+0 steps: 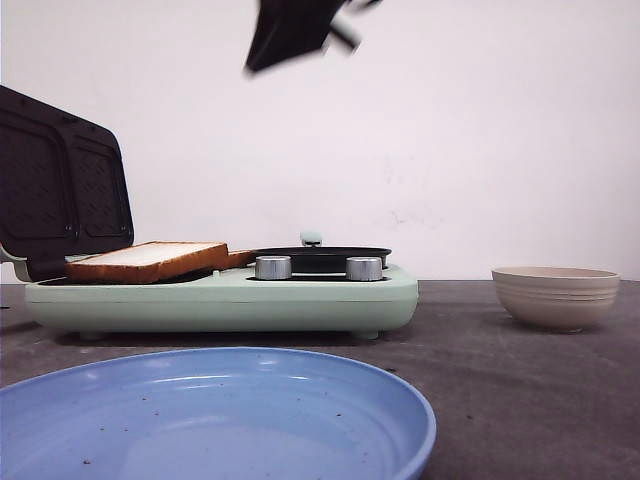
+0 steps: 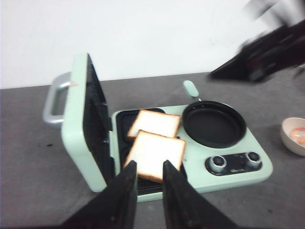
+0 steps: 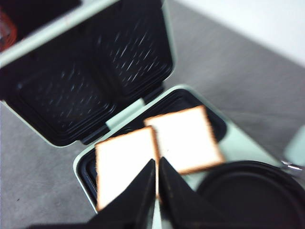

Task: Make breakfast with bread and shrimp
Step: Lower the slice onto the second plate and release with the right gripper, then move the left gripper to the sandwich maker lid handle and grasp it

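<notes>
Two slices of bread [image 1: 150, 260] lie on the open grill side of our mint cooker [image 1: 230, 300] in the front view, the nearer one tilted with its edge raised and the farther one only a crust edge behind it. We list the dark ribbed lid [image 1: 60, 185] standing open at the left, a black pan [image 1: 322, 259] on the cooker's right half, and two metal knobs [image 1: 273, 267] in front of the pan. A beige bowl [image 1: 556, 296] sits well apart to the right on the grey table [image 1: 500, 360], and a blue plate [image 1: 215, 420] fills the foreground. A blurred dark arm part [image 1: 290, 30] hangs high above the cooker; we cannot tell a gripper's state from it.

From the left wrist view we note the left gripper [image 2: 150, 171] above the cooker's near edge, its fingers slightly apart and holding nothing. Both slices show overlapping in the grill wells. Pink-orange shrimp [image 2: 298, 136] lie in the bowl at the frame's edge. The blurred right arm [image 2: 262, 55] crosses above the pan.

From the right wrist view we note the right gripper [image 3: 157, 171] over the seam between the two slices, its fingertips pressed nearly together and gripping nothing. The slices lie side by side, touching, with the lid open behind them and the pan's rim just beside them.
</notes>
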Available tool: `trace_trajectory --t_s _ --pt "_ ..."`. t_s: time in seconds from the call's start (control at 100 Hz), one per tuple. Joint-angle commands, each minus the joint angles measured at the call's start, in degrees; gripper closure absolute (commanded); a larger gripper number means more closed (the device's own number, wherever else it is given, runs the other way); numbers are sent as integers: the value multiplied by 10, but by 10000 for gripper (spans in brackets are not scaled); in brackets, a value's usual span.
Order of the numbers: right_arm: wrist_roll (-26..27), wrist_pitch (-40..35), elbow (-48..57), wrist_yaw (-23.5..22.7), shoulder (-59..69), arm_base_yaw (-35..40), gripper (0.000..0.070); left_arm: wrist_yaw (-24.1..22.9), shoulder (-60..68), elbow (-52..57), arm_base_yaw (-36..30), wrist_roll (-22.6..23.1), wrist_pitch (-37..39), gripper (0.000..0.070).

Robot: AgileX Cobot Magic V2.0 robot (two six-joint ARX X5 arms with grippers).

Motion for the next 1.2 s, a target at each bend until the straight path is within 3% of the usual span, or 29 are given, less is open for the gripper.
trace_trajectory --t_s 0.0,0.15,0.27,0.45,0.6,0.81,1.01,1.19 --pt "-10 -23 6 11 -6 7 700 -9 1 7 -2 9 4 685" --pt "-15 -77 -16 75 -75 3 700 -27 -5 7 -2 9 2 685" --pt "-19 -58 -92 102 -155 0 700 -54 -12 7 -2 13 1 685" --pt "-19 109 -344 138 -333 -7 700 -92 -12 7 -2 26 3 685" --pt "-19 259 -565 137 -490 -27 700 -109 -10 7 -2 28 26 685" --pt "-12 282 -737 137 -658 -61 700 -123 18 4 -1 77 136 685" --pt "9 282 -822 137 -779 -73 700 -154 98 4 33 157 324 683" --pt "49 274 -843 131 -857 -73 700 -146 180 5 122 145 432 661"
